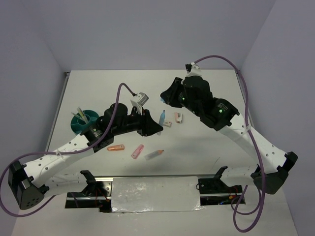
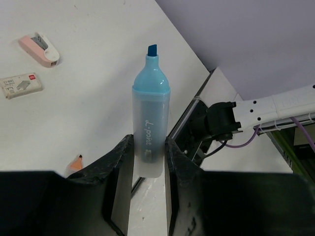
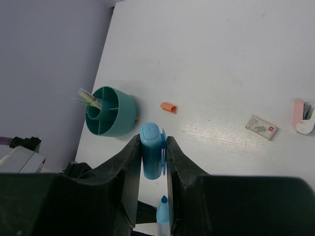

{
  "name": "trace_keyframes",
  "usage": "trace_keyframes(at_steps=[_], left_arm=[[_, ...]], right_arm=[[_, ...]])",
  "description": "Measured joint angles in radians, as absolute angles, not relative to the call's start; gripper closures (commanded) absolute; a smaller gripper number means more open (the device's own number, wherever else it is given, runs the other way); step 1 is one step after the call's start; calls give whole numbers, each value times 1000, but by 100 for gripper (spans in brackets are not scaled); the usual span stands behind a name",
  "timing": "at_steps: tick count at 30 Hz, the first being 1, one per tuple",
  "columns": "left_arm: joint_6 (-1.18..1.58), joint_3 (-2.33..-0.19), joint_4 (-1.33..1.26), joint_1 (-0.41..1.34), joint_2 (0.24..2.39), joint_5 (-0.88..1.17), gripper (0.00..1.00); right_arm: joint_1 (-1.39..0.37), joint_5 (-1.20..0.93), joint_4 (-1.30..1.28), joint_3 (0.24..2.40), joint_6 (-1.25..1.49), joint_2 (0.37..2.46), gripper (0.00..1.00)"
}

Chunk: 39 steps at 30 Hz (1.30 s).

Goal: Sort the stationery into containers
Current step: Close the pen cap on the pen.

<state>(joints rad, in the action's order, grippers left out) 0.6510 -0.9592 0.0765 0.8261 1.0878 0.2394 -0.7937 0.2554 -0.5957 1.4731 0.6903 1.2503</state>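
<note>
My left gripper [image 2: 149,143] [image 1: 155,128] is shut on the lower barrel of a light-blue marker [image 2: 151,105] [image 1: 161,117], held above the table with its bare blue tip pointing away. Its tip also shows in the right wrist view [image 3: 163,212]. My right gripper [image 3: 152,143] [image 1: 166,97] is shut on a blue marker cap [image 3: 152,147], above and just beyond that tip. The teal divided container [image 1: 82,121] [image 3: 111,111] stands at the left with yellow and pale pens in it. An orange marker [image 1: 116,147], a pink marker [image 1: 138,151] and a grey pen [image 1: 154,154] lie near the front.
A small pale eraser [image 2: 19,84] [image 3: 261,127] and a pink-and-white mini stapler lie mid-table. An orange cap [image 3: 168,106] lies right of the container. The grey pen's orange tip [image 2: 75,163] shows by my left finger.
</note>
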Motion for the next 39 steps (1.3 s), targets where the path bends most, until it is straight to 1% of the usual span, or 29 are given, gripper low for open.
trace_keyframes(at_steps=[9,15,31,39], left_arm=[[629,-959,83,820,1081,196,100],[628,-960,82,812,1081,186,100],[635,-960,44,804,1089,187,100],[637,-965,43,801,1113,171,100]], right_arm=[[-851,313,-625,1475,680,1250,100],[-858,345,-646,1475,671,1250,100],[-862,326,-646,1456,670,1250,100],[-895,345,-643,1437,677,1250,100]])
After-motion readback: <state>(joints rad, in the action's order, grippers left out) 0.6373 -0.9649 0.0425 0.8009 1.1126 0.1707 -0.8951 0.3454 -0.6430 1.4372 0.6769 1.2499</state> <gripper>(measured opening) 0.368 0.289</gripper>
